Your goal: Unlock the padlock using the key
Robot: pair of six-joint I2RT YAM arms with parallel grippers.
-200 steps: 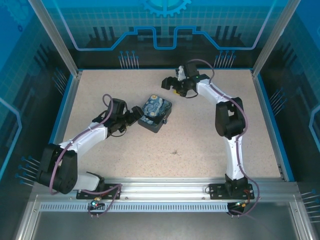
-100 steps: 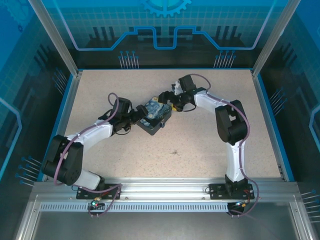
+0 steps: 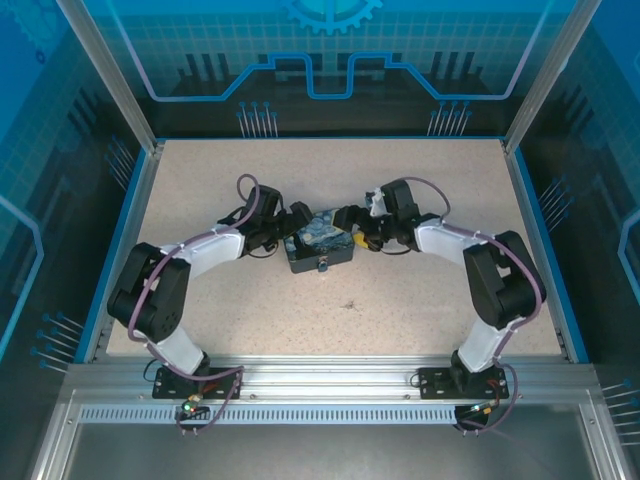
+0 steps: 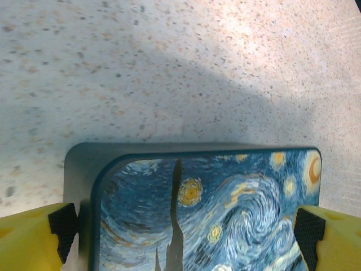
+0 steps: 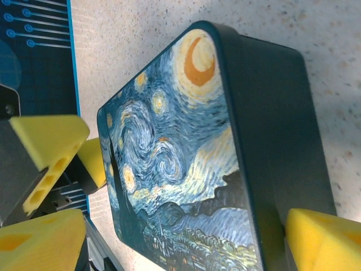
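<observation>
A dark box (image 3: pixel 322 243) with a swirly blue-and-yellow painted lid (image 4: pixel 208 209) lies mid-table. On its near side hangs a tiny dark piece with a pale glint, the padlock (image 3: pixel 323 265), too small to make out in detail. My left gripper (image 3: pixel 298 228) is open and hovers at the box's back left corner. At the box's right end (image 5: pixel 271 113) my right gripper (image 3: pixel 352 225) is also open around it. One of its fingers (image 5: pixel 324 240) sits by the box's side wall and the other (image 5: pixel 39 243) stands off from it.
The speckled tabletop (image 3: pixel 400 300) stretches around the box, bordered by blue edging (image 3: pixel 540 250) and metal frame posts. In the right wrist view, the left gripper's yellow fingers (image 5: pixel 51 138) show beyond the box's far end.
Both arms have closed in on the box from either side. The box has turned from a diagonal to lie roughly level and has slid toward the near edge.
</observation>
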